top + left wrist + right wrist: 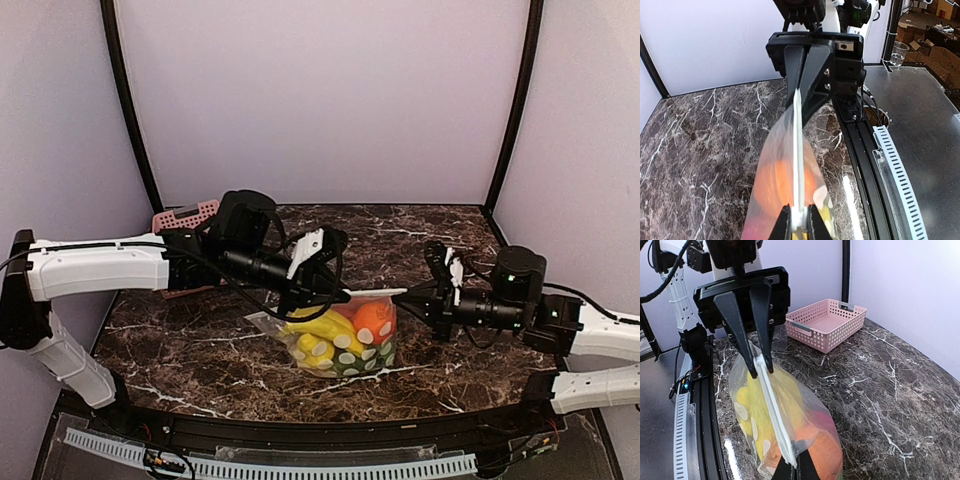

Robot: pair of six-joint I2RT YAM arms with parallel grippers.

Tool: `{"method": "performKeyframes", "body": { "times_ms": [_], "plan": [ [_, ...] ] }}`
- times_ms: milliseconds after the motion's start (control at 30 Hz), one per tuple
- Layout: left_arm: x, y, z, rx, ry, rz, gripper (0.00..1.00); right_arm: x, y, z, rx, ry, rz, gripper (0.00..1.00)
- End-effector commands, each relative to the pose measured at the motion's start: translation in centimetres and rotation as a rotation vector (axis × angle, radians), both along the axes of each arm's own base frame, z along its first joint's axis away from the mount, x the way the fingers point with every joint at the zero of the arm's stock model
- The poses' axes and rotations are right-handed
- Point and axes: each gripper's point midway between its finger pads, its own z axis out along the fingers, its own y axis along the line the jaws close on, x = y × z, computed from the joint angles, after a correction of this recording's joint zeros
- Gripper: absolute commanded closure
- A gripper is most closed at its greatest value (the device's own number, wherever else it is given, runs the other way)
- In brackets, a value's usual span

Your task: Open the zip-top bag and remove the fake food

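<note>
Marble tabletop [180, 350], dark brown with white veins, lies under both grippers. Two white-and-black arms reach inward over it, the left arm [100, 268] from one side and the right arm [600, 335] from the other, with their wrists facing each other.

The bag [340, 335] is clear plastic printed with pale round dots. It hangs stretched between the two grippers, its top edge level with the fingertips and its full belly sagging below them toward the tabletop. Whether its bottom rests on the marble I cannot tell.

A pink perforated basket [825, 322] sits on the table beyond the left gripper's wrist, toward the back wall. It is well apart from the bag.

The left gripper [761, 371] has its fingers together, clamped partway along the bag's top edge. The right gripper [800, 105] is likewise pinched tight on the right end, so the two point straight at each other along that edge.

Toy food [345, 330] fills the bag below the fingertips. A yellow banana [320, 325] lies nearer the left gripper and an orange ball [373, 318] nearer the right gripper, with a pink-red piece [820, 419] beside the orange one.

The white zip strip [772, 410] runs straight from one pair of fingertips to the other and shows as a single thin line.
</note>
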Motion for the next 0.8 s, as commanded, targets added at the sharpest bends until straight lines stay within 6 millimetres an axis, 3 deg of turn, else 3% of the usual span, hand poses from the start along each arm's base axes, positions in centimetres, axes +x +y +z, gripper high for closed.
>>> {"method": "performKeyframes", "body": {
  "times_ms": [0,400,767],
  "plan": [
    [0.8,3.5,-0.7,0.045,0.033,0.105,0.95,2.2,-2.3,1.5,0.058,-0.022,-0.165,1.0],
    [1.1,8.8,-4.4,0.118,0.086,0.279,0.95,4.9,-6.4,1.6,0.08,-0.006,-0.358,1.0],
    [2.5,12.5,-5.9,0.183,0.071,0.449,0.94,5.7,-8.3,1.9,0.084,-0.018,-0.447,1.0]
  ]
}}
